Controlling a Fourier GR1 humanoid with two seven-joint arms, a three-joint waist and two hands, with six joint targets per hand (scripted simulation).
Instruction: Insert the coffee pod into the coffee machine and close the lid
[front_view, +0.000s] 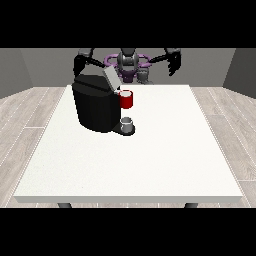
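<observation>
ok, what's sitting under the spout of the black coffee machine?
A small grey cup stands on the dark drip base of the black coffee machine, below its red pod holder. The base under the cup is covered. The grey lid is raised.

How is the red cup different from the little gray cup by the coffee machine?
The red cup is bright red; the gray cup is pale gray. The red cup looks bigger than the gray cup. The red cup sits higher, up by the open lid, while the gray cup stands low on the machine's base. Both stand upright beside the black coffee machine.
</observation>
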